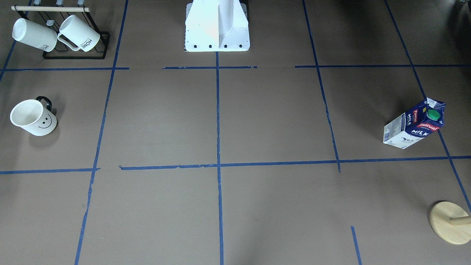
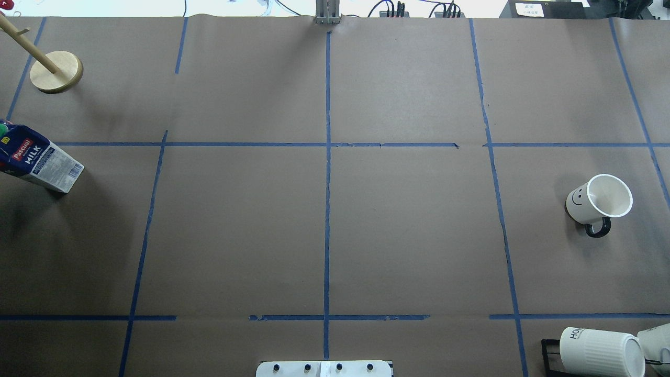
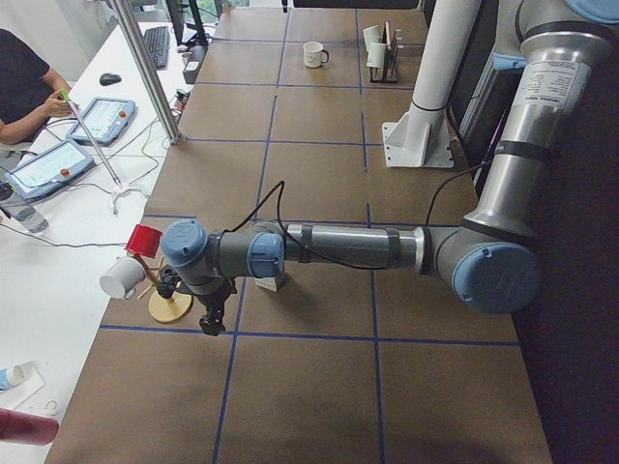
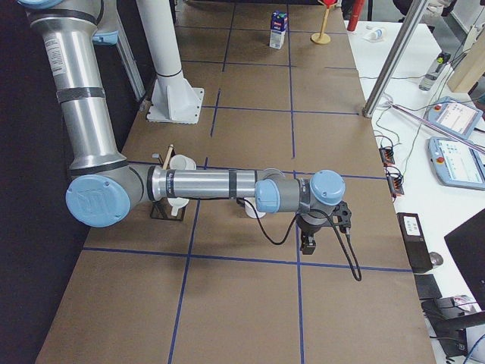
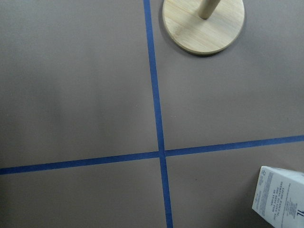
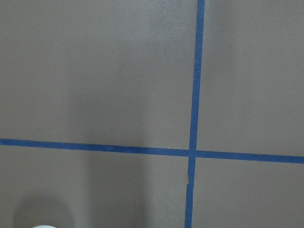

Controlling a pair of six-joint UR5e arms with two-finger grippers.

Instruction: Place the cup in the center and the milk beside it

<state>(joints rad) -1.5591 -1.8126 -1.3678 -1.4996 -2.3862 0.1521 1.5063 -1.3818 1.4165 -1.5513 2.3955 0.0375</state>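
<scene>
The white smiley cup (image 1: 35,119) stands upright near the table's end on my right arm's side; it also shows in the overhead view (image 2: 596,201). The blue milk carton (image 1: 414,125) stands at the opposite end, by the overhead view's left edge (image 2: 39,162); its corner shows in the left wrist view (image 5: 282,197). The center tape crossing (image 2: 327,145) is bare. My left gripper (image 3: 208,324) hangs over the table near the carton, and my right gripper (image 4: 308,244) hangs near the cup. Both show only in side views, and both are open.
A black rack with white ribbed "HOME" mugs (image 1: 73,36) stands at the robot-side corner beyond the cup. A wooden stand with a round base (image 1: 450,222) is near the carton. The white robot base (image 1: 217,29) is at the table's edge. An operator sits at a side desk (image 3: 24,82).
</scene>
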